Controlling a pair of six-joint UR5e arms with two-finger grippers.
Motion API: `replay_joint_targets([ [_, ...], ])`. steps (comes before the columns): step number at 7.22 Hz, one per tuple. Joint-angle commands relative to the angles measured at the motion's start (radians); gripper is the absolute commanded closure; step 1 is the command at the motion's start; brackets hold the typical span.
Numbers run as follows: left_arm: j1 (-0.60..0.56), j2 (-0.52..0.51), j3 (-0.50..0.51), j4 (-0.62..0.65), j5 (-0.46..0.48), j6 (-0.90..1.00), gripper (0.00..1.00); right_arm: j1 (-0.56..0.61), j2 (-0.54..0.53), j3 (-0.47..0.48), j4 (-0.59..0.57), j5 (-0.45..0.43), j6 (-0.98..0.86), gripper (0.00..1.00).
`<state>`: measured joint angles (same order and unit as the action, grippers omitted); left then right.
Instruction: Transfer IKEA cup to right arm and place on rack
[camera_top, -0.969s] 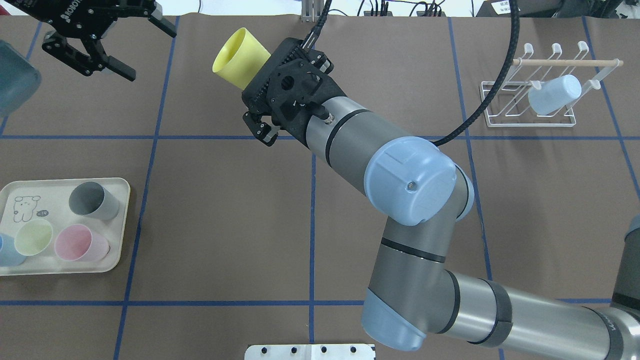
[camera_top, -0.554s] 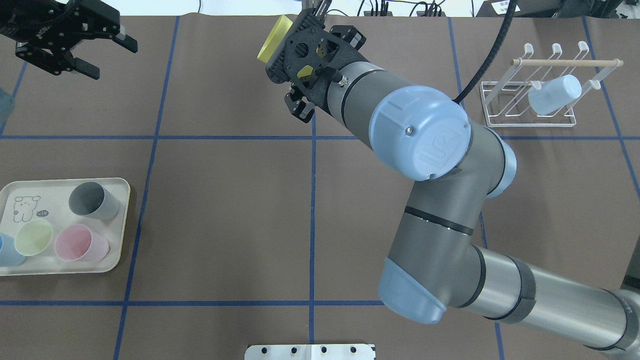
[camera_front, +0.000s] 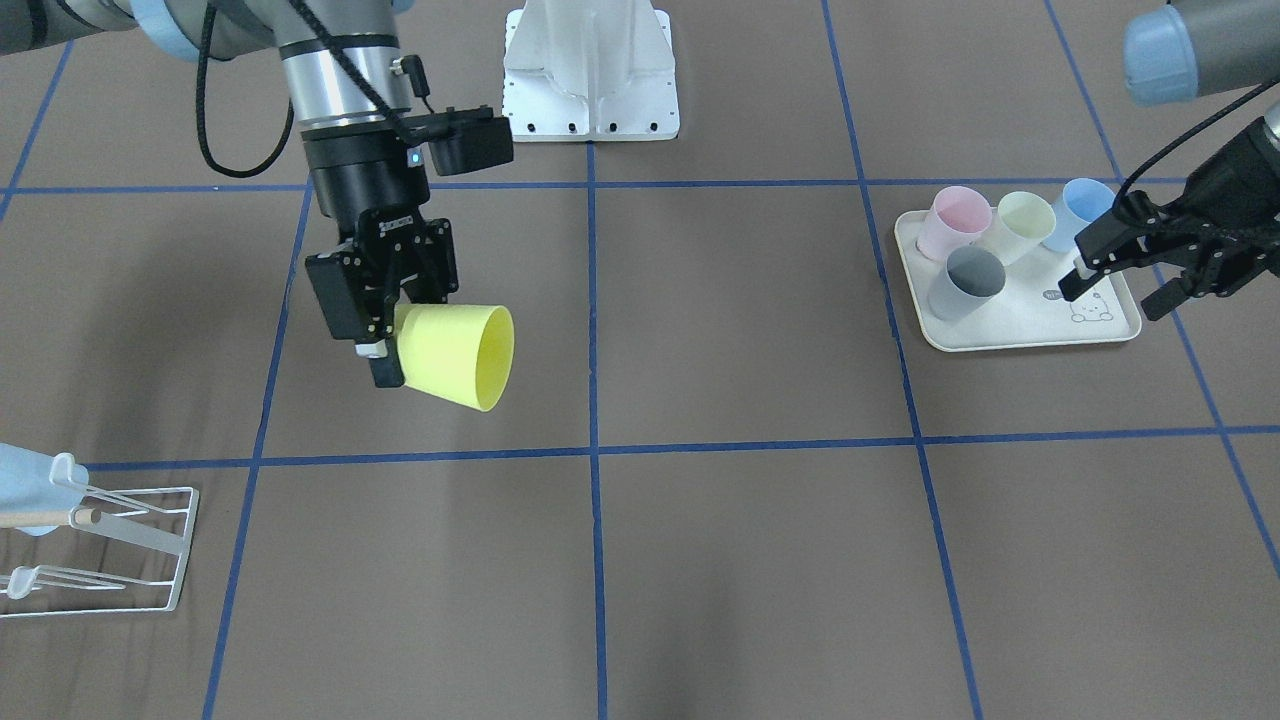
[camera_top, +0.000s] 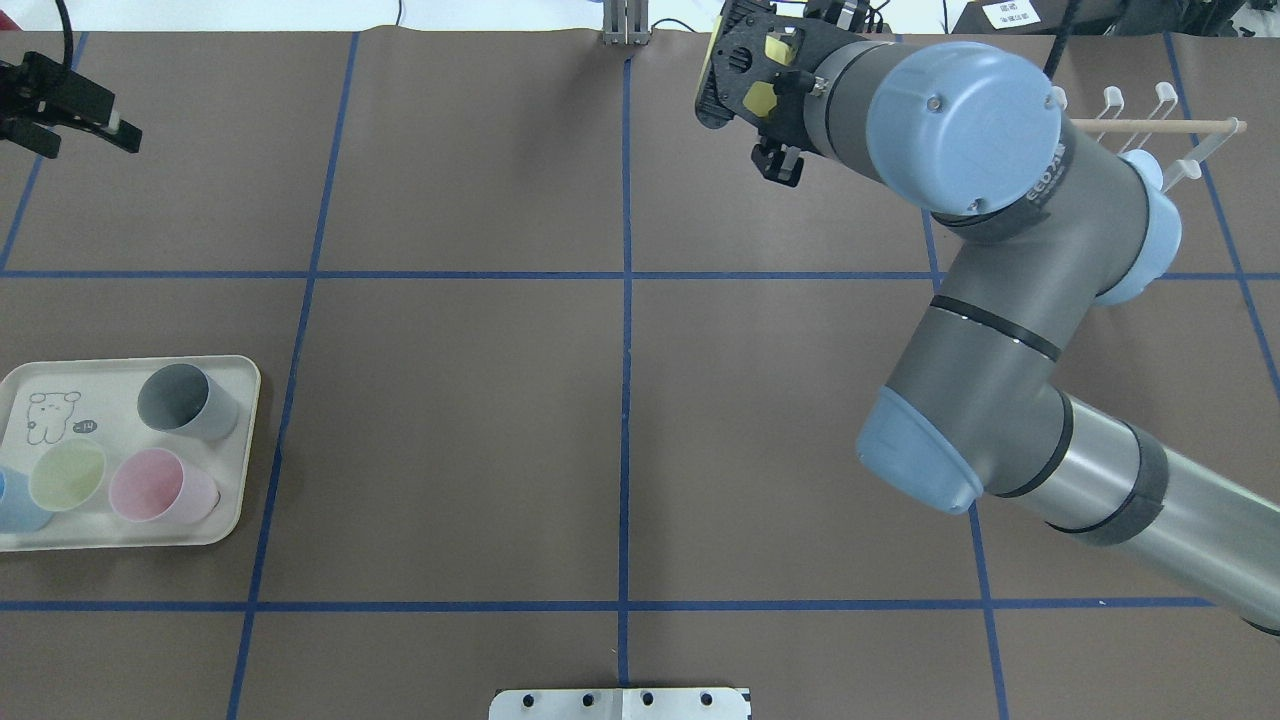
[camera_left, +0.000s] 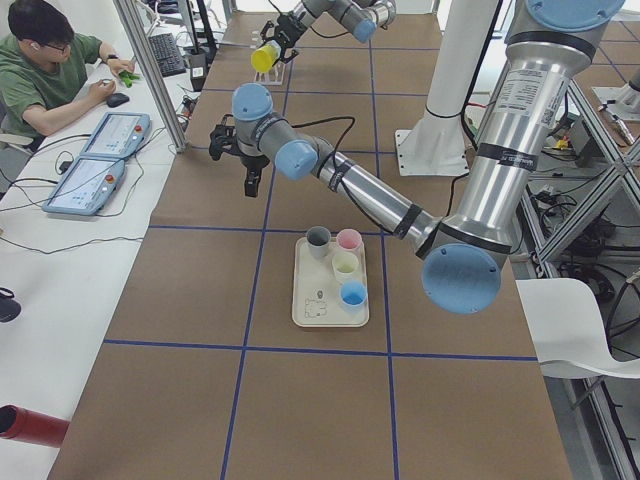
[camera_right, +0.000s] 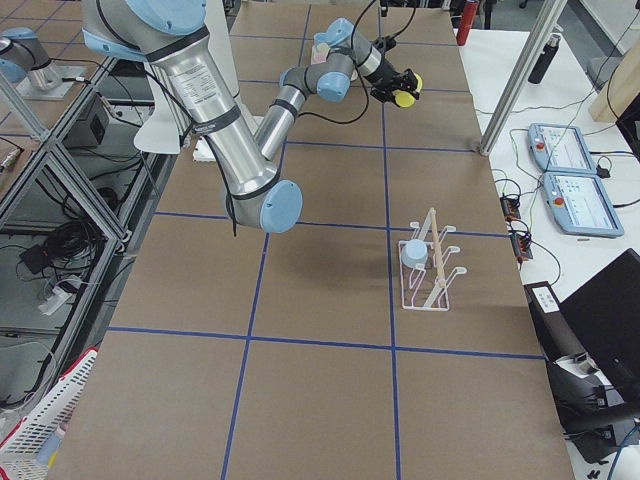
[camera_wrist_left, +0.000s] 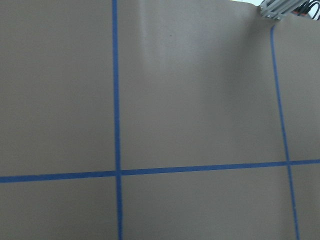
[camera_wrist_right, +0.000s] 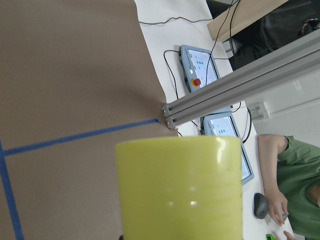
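Note:
My right gripper (camera_front: 393, 345) is shut on the base of a yellow cup (camera_front: 455, 355), held on its side above the table with its mouth facing sideways. From overhead the right gripper (camera_top: 752, 80) is at the far edge and only slivers of the yellow cup (camera_top: 760, 97) show. The cup (camera_wrist_right: 180, 190) fills the lower right wrist view. The white wire rack (camera_front: 100, 545) stands apart at the table's right end, with a light-blue cup (camera_right: 413, 253) hung on it; overhead the arm covers most of the rack (camera_top: 1150, 126). My left gripper (camera_front: 1115, 290) hangs open and empty above the table.
A cream tray (camera_top: 245, 372) with a bunny drawing holds grey, pink, pale green and blue cups at the left. A white mount (camera_front: 590, 70) sits at the robot's side. A person sits at a side bench (camera_left: 60, 70) with tablets.
My right arm has swung to the right along the far edge with the yellow cup in its grip. My left gripper has drawn back to the left, away from the cup.

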<state>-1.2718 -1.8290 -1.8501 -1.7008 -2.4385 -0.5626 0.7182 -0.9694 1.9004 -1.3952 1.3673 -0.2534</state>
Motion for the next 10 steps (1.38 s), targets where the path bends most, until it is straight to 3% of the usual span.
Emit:
replay_joint_targets([
  [1,-0.037,0.045,0.024,0.035,-0.010,0.150,0.00,0.091,-0.069,-0.006,-0.008,-0.001,-0.279,0.76],
  [5,-0.098,0.088,0.058,0.036,-0.010,0.358,0.00,0.254,-0.106,-0.038,-0.120,-0.014,-0.869,0.78],
  [7,-0.101,0.100,0.058,0.036,-0.010,0.359,0.00,0.293,-0.121,-0.108,-0.119,-0.115,-1.143,0.78],
  [8,-0.101,0.103,0.057,0.035,-0.011,0.359,0.00,0.303,-0.124,-0.148,-0.117,-0.169,-1.238,0.78],
  [10,-0.101,0.105,0.057,0.035,-0.011,0.357,0.00,0.339,-0.140,-0.216,-0.102,-0.183,-1.346,0.76],
])
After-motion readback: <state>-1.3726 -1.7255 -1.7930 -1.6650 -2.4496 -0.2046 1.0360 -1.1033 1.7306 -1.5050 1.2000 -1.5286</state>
